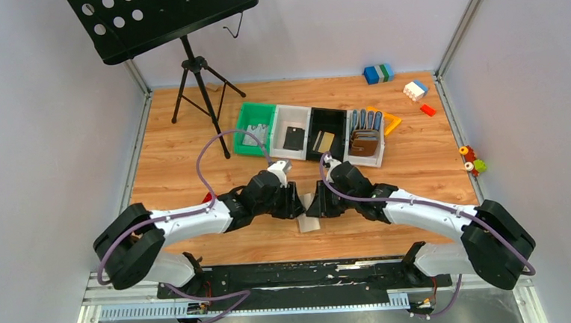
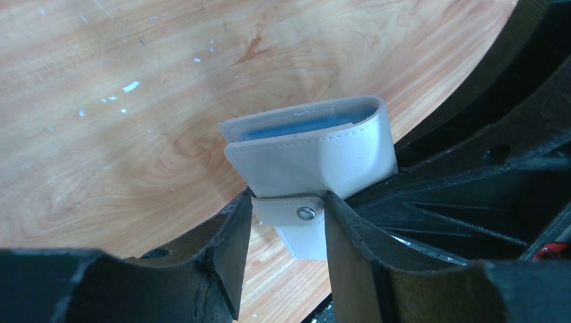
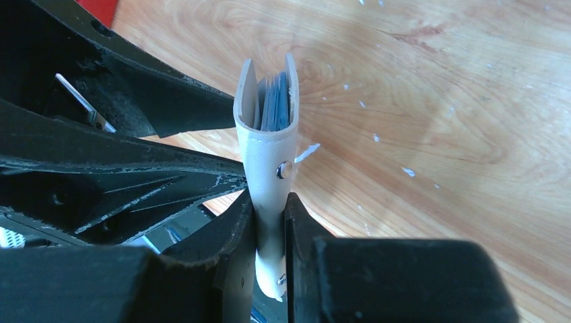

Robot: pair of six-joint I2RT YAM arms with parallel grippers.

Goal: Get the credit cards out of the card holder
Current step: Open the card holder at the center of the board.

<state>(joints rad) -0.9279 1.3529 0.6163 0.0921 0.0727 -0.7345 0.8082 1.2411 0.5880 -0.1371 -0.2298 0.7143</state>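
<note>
Card holder (image 3: 268, 158), pale grey with bluish cards (image 3: 275, 101) inside, clamped by right jaws; left jaws part-open astride tab (image 2: 288, 214).

Wooden table (image 1: 418, 168) underneath.

Beyond the left gripper (image 1: 300, 203): green bin (image 1: 248, 113), then white bin (image 1: 289, 120). Music stand (image 1: 161, 15) farther back and to the left.

Beyond the right gripper (image 1: 320, 203): black bin (image 1: 331, 117) and end bin (image 1: 367, 162) holding brown wallets (image 1: 364, 143).

Farther right: blue-green blocks (image 1: 378, 73), white block (image 1: 415, 89), red brick (image 1: 427, 109), small toy (image 1: 473, 161).
</note>
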